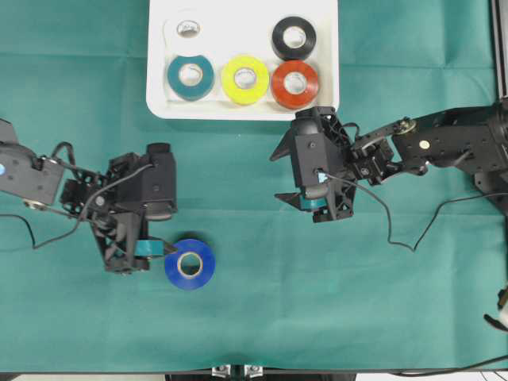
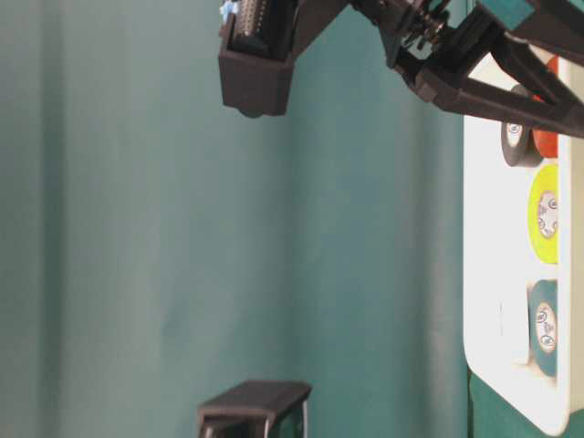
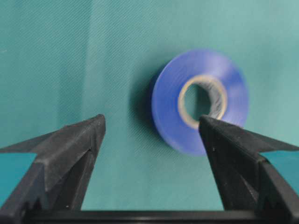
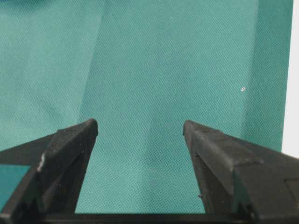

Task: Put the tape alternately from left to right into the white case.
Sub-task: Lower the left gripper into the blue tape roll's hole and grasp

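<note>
Between the spread jaws of the left pincer (image 3: 152,140) lies bare green cloth, with the blue roll (image 3: 200,100) just beyond and off toward the right-hand jaw, whose tip overlaps the roll's edge in the wrist view. From overhead the same pincer (image 1: 147,252) sits at the roll's left side, near it; I cannot tell whether a fingertip touches the blue roll (image 1: 190,263). It grips nothing.

The right pincer (image 4: 140,140) also stands apart and empty, over plain cloth, and from above it hangs (image 1: 313,198) just below the white case (image 1: 242,111), well apart from the blue roll.

Five rolls already lie flat in the case: white (image 1: 187,29) and black (image 1: 294,36) along the far row, teal (image 1: 190,75), yellow (image 1: 244,78) and red (image 1: 294,83) along the near row. The blue roll alone is left on the tabletop (image 1: 357,317).

So the step in hand looks like the last pick, falling to the left arm. Judging by the offset, the next move calls for shifting the pincer toward the roll until one jaw goes into the core or both straddle it, then lowering, closing, and carrying it to the free spot in the case's far row between white and black.
</note>
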Controlling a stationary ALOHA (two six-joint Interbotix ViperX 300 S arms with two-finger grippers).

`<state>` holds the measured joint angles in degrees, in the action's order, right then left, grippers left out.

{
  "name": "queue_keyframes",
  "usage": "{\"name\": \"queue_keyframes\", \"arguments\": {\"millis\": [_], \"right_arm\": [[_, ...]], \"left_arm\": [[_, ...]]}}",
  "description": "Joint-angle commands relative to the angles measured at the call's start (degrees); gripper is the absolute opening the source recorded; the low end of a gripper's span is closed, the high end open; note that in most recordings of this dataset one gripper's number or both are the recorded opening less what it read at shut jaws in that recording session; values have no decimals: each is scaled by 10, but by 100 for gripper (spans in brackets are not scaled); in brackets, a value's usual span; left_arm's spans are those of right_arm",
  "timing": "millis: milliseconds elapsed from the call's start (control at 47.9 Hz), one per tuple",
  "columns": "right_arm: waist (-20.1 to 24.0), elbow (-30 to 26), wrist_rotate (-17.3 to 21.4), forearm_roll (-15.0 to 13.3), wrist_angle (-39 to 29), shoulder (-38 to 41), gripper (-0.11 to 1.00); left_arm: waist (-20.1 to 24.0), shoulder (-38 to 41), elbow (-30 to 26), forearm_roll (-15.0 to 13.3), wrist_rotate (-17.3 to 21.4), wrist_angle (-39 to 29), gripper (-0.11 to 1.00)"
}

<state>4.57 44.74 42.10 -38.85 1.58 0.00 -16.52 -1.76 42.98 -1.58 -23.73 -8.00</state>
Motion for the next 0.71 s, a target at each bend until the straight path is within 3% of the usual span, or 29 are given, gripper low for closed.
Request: {"name": "queue_keyframes", "arguments": {"millis": [0,271,689], "right_arm": [[3,-4,-1,2,2,-15,81],[3,-4,-2,-1,2,-15,81],[3,-4,-4,-3,2,-15,81]], "left_arm": [[-7,6,-26,-1,-21,-4,85],[-15,47,-57,-1,-68,-51,85],[-24,93,-92,0,-69,-66,85]]}}
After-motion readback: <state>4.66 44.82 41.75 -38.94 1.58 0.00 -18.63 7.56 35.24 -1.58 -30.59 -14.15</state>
